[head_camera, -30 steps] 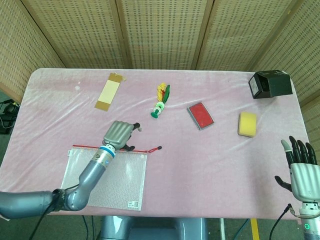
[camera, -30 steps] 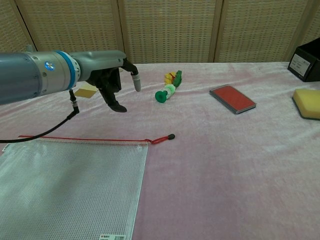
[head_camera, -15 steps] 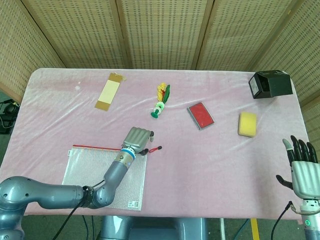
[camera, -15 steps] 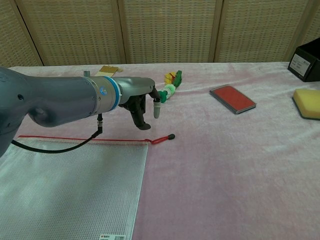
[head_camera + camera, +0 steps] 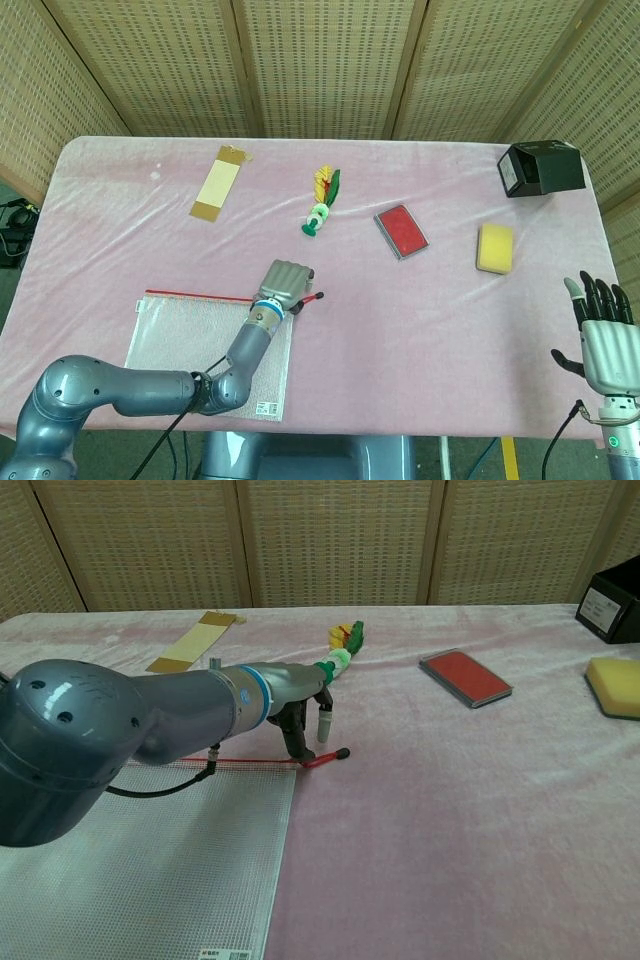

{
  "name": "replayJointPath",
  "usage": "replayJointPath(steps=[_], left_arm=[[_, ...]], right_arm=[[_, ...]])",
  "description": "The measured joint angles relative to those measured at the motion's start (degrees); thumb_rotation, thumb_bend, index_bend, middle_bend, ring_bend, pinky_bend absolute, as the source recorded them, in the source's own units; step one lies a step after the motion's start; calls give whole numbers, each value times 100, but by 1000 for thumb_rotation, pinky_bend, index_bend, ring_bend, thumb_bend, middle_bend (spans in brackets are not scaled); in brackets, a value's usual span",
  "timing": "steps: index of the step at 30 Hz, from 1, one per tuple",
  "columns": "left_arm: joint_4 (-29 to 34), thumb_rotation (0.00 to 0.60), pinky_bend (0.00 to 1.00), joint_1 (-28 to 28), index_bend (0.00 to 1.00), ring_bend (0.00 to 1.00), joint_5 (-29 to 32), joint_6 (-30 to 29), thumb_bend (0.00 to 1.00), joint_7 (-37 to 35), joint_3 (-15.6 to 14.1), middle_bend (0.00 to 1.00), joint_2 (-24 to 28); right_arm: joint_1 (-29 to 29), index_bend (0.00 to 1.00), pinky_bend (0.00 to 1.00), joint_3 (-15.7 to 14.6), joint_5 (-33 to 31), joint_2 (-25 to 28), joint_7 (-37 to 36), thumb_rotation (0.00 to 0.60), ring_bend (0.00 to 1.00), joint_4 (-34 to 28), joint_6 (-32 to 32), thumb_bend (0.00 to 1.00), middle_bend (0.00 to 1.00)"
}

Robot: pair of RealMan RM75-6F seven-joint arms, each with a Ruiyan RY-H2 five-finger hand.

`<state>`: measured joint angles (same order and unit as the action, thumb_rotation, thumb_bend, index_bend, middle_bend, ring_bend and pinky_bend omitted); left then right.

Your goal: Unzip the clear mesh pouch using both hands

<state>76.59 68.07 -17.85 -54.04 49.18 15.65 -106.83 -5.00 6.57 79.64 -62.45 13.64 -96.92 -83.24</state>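
Note:
The clear mesh pouch point(image 5: 210, 350) point(image 5: 140, 860) lies flat at the near left of the table. Its red zipper point(image 5: 200, 296) point(image 5: 250, 763) runs along the far edge. The red pull tab point(image 5: 316, 296) point(image 5: 330, 755) sticks out to the right of that edge. My left hand point(image 5: 285, 283) point(image 5: 300, 705) hangs over the zipper's right end. The thumb tip touches the zipper there, and the index finger stays just above the tab, apart from it. My right hand point(image 5: 603, 335) is open at the near right table edge, far from the pouch.
At the back left lies a cardboard strip point(image 5: 218, 183) point(image 5: 192, 642). A green and yellow toy point(image 5: 321, 203) point(image 5: 340, 650) lies just beyond my left hand. A red case point(image 5: 401, 231) point(image 5: 465, 677), a yellow sponge point(image 5: 494, 247) point(image 5: 615, 687) and a black box point(image 5: 540, 168) point(image 5: 612, 602) sit to the right.
My left hand has moved right along the zipper and down, from above the pouch's middle to its right end by the pull tab. The right hand has barely moved.

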Motion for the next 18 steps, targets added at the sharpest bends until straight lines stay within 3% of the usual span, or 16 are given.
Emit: replayJointPath(steps=[18], left_arm=[[-350,600,1000,67,461,922,105,27,372,40,-59,984,-244]], right_arm=[[-33,0,0,-14,-78,-2,-15,600,0,23,47,0,0]])
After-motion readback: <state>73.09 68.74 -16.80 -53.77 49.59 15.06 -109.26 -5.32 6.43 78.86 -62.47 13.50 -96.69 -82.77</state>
